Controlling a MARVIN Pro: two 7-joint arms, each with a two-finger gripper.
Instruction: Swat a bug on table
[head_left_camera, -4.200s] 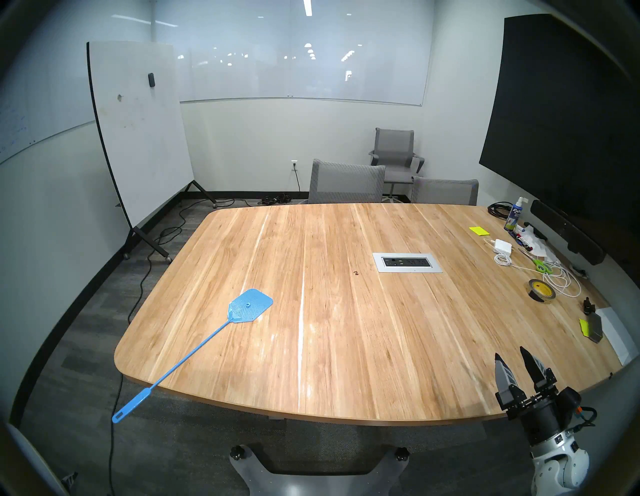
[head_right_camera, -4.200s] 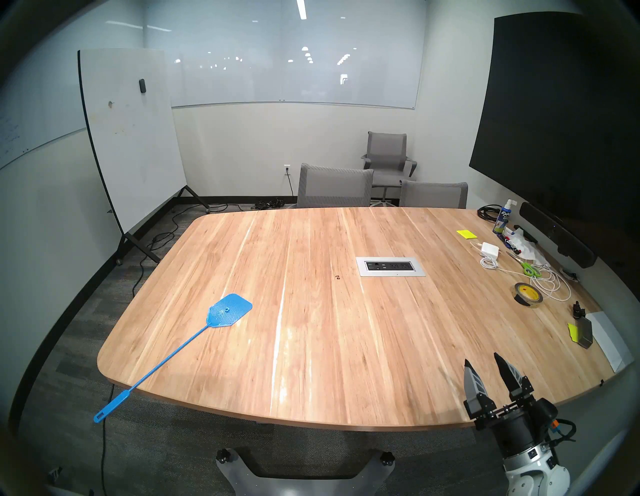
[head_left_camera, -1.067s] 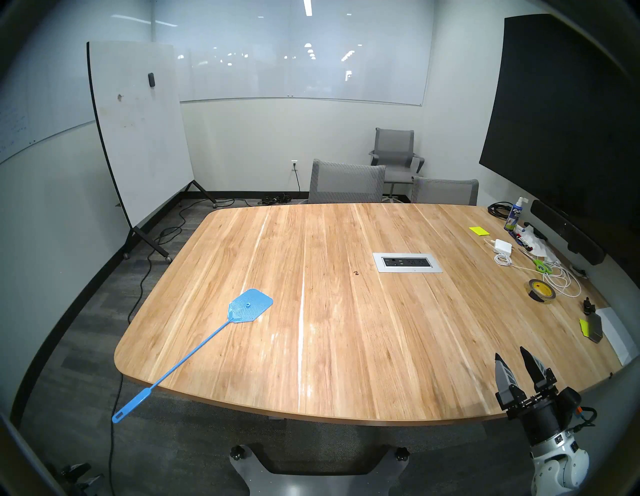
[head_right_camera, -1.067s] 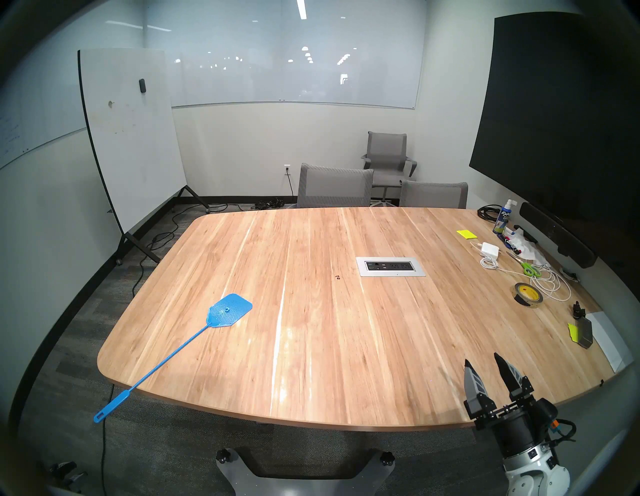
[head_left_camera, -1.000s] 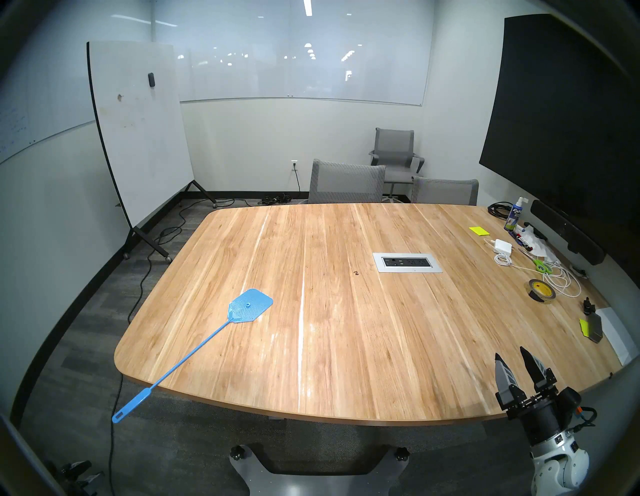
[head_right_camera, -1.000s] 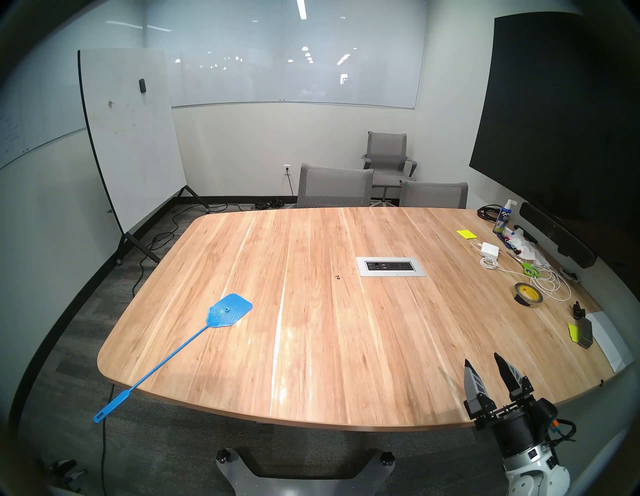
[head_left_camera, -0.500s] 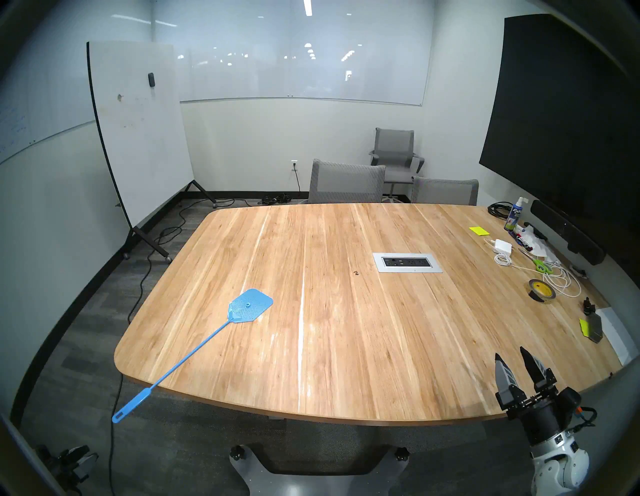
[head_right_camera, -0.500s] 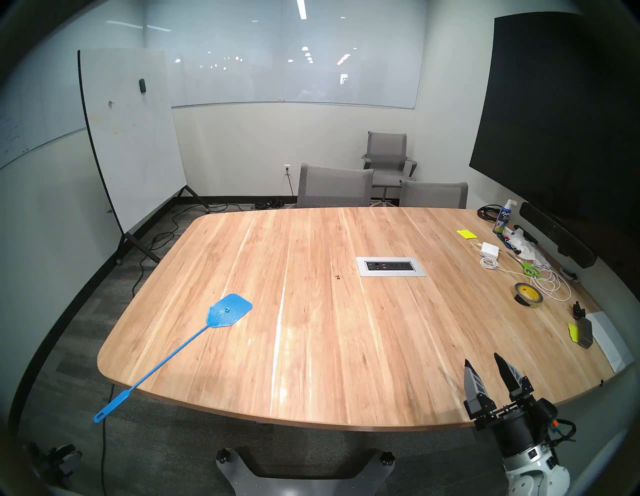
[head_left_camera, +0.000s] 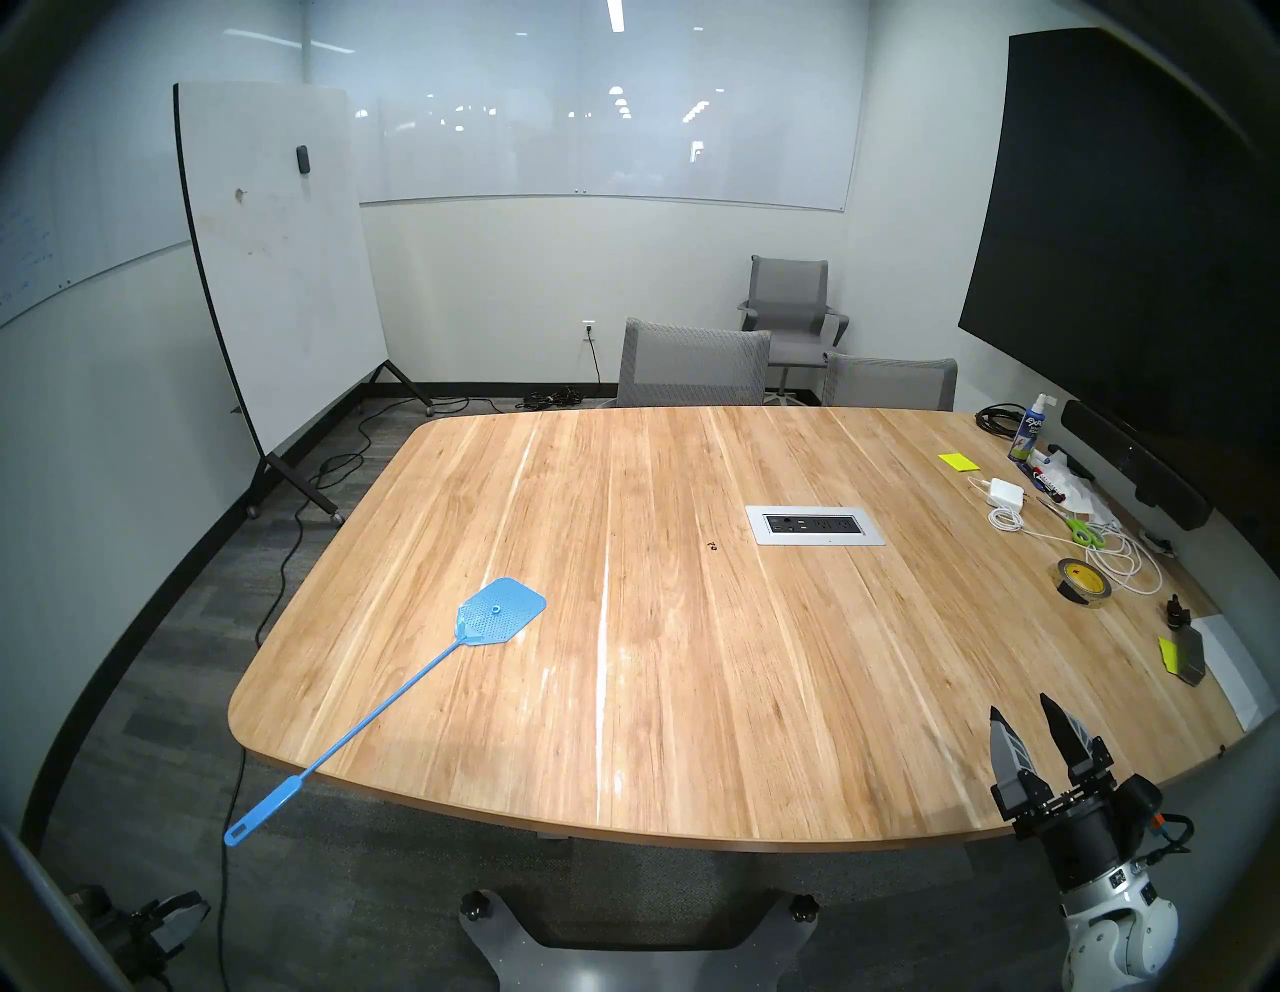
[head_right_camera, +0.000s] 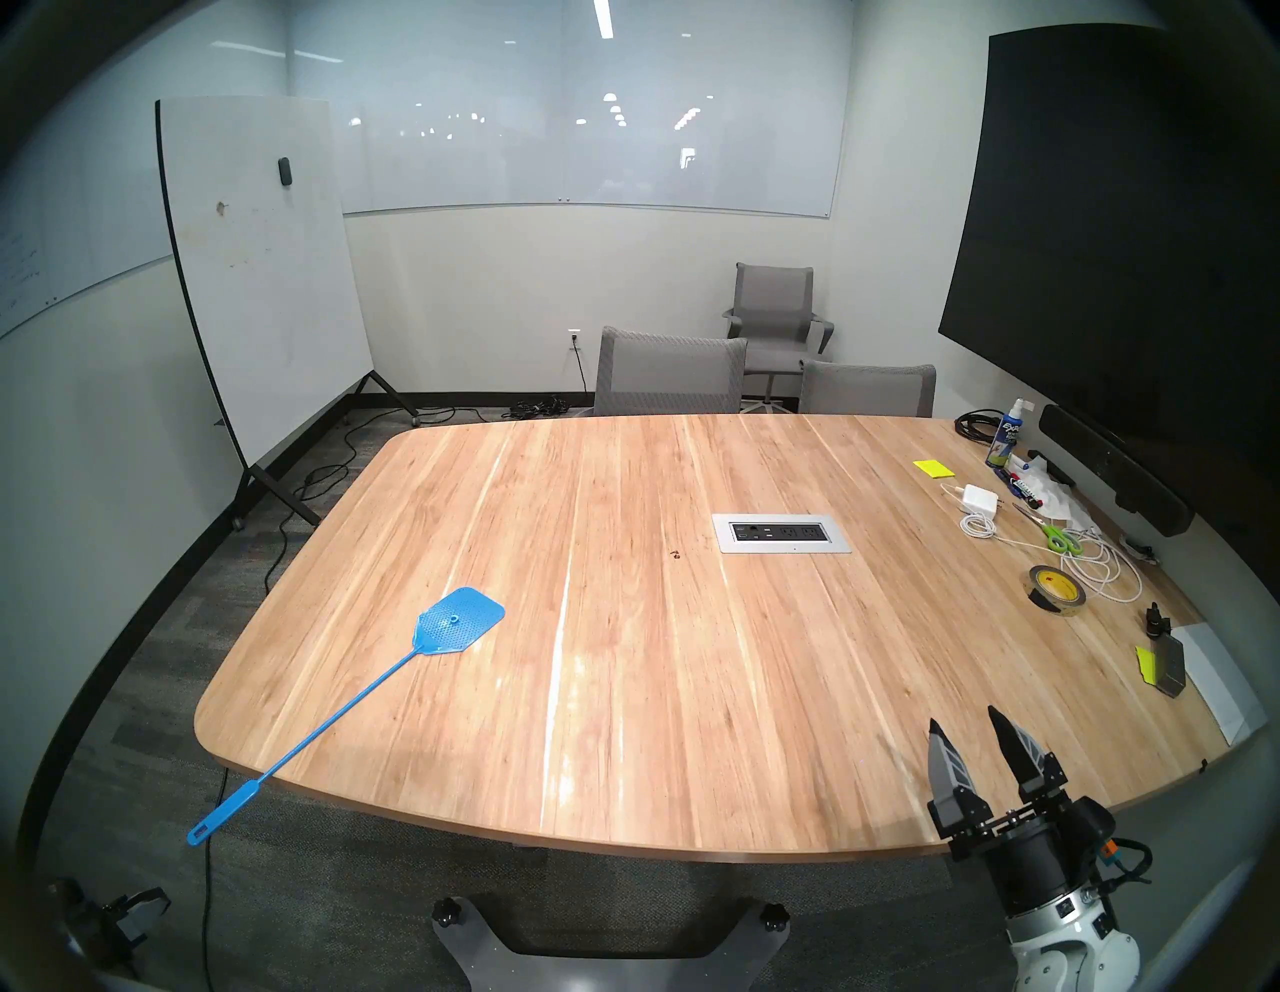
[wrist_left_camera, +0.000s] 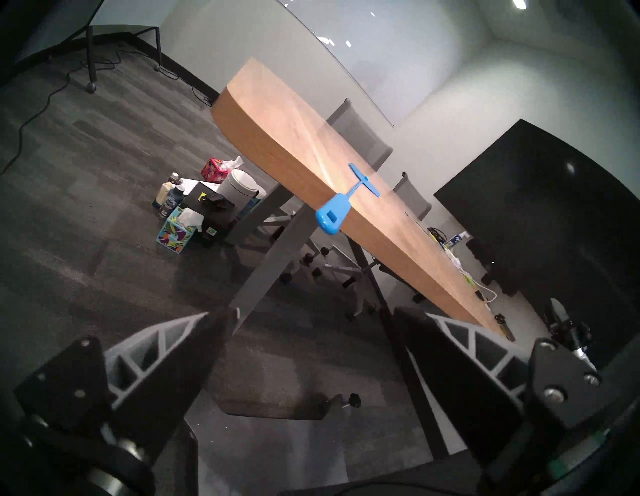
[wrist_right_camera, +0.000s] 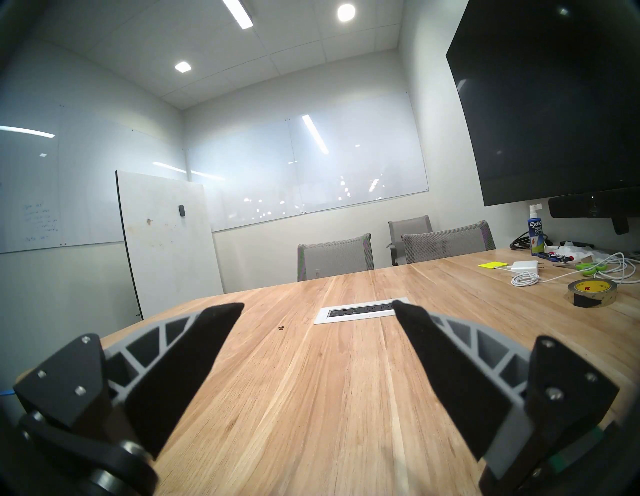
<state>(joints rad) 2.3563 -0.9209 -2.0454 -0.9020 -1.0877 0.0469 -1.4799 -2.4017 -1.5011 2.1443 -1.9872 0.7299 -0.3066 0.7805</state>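
The bug (head_left_camera: 711, 546) (head_right_camera: 675, 553) (wrist_right_camera: 281, 328) is a tiny dark speck on the wood table (head_left_camera: 692, 693), just left of the grey outlet panel (head_left_camera: 814, 525). A blue swatter (head_left_camera: 500, 613) lies at the table's near left. Its handle end (head_left_camera: 242, 828) (wrist_left_camera: 330, 216) overhangs the edge. My left gripper (head_left_camera: 176, 918) (wrist_left_camera: 315, 311) hangs open and empty, low beside the table, below and short of the handle end. My right gripper (head_left_camera: 1021, 706) (wrist_right_camera: 318, 304) stands open and empty over the near right edge, pointing toward the panel.
Along the table's right side lie a tape roll (head_left_camera: 1084, 584), green scissors (head_left_camera: 1084, 532), a charger with white cable (head_left_camera: 1006, 493), a spray bottle (head_left_camera: 1030, 428) and a black knob (head_left_camera: 1175, 613). Grey chairs (head_left_camera: 692, 364) stand at the far edge. Boxes and a bin (wrist_left_camera: 207, 204) sit under the table.
My left gripper has come up into the bottom left corner of the head views, moving up and rightward. The swatter, the bug and my right gripper have not moved.
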